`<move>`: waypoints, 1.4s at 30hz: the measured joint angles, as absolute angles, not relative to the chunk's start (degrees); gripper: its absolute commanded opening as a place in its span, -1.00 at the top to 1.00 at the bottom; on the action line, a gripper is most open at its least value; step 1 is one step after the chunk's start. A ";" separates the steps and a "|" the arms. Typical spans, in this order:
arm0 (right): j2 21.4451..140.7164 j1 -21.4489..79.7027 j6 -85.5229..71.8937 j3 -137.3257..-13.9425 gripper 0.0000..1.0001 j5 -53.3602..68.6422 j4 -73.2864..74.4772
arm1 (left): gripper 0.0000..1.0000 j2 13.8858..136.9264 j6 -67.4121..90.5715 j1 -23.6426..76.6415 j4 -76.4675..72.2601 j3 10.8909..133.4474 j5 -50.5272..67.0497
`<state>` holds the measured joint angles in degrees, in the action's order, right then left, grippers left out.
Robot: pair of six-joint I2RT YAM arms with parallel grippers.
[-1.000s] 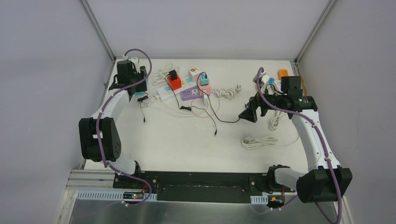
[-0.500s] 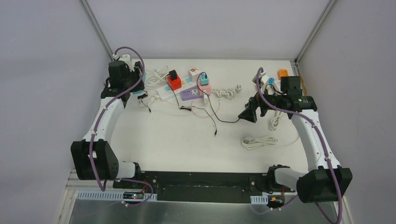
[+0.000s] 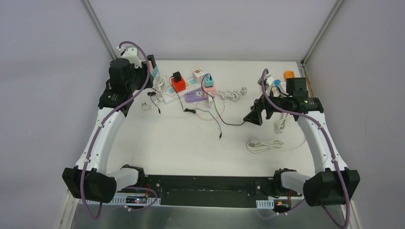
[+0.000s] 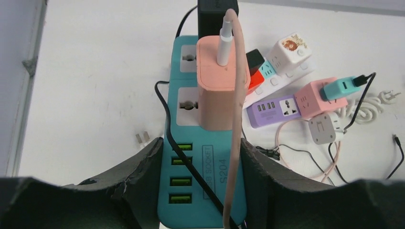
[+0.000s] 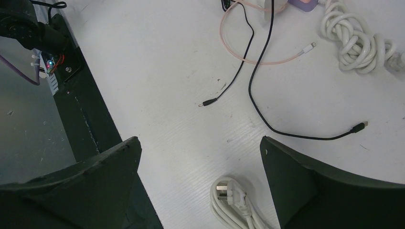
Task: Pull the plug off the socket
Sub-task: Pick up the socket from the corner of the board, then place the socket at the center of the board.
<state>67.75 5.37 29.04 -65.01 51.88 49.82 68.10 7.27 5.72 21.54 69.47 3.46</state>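
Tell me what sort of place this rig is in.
Probably a lab test cell: white tabletop boxed in by plain grey panels, with props like the teal power strip and coiled cable.

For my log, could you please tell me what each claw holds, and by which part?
The left claw grips the teal power strip by its sides at the USB end; the right claw holds nothing.
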 measured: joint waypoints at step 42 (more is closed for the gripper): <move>71.22 5.78 29.93 -65.32 -1.00 51.64 50.94 | 1.00 47.05 12.88 20.67 34.89 56.75 22.83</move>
<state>71.22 5.78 29.93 -65.32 51.64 50.94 47.05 12.88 20.67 34.89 56.75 22.83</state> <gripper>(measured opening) 0.996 0.507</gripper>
